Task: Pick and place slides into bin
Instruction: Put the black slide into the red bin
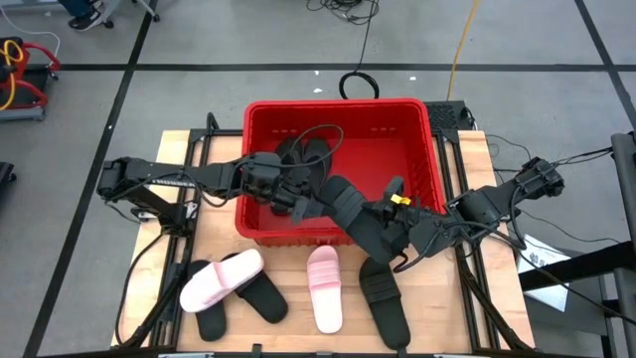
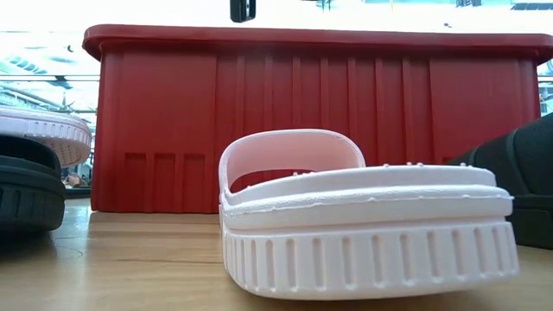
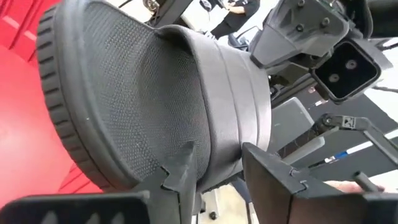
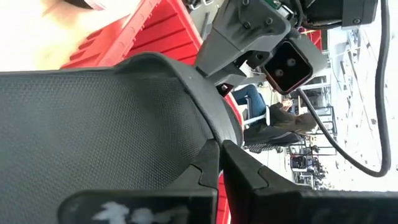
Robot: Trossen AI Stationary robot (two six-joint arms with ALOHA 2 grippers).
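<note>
Both arms meet over the near wall of the large bright red rectangular plastic bin [image 1: 407, 124], sharing one black textured slip-on slide [image 1: 350, 209] that hangs tilted across the rim. The left gripper [image 3: 214, 171] reaches in from the bin's interior, its fingers [image 3: 180, 177] slightly apart on either side of the slide's broad strap; whether they press it cannot be told. The right gripper [image 4: 219, 163] comes from the opposite side with its fingers [image 4: 245, 171] pinched tight on the same slide. Two more black slides lie on the bin floor. On the wooden counter [image 1: 457, 298], a light pink broad-strapped slide [image 1: 324, 288] rests between a black slide [image 1: 385, 303] and a pile of one pink slide [image 1: 221, 280] over two black slides [image 1: 263, 296].
</note>
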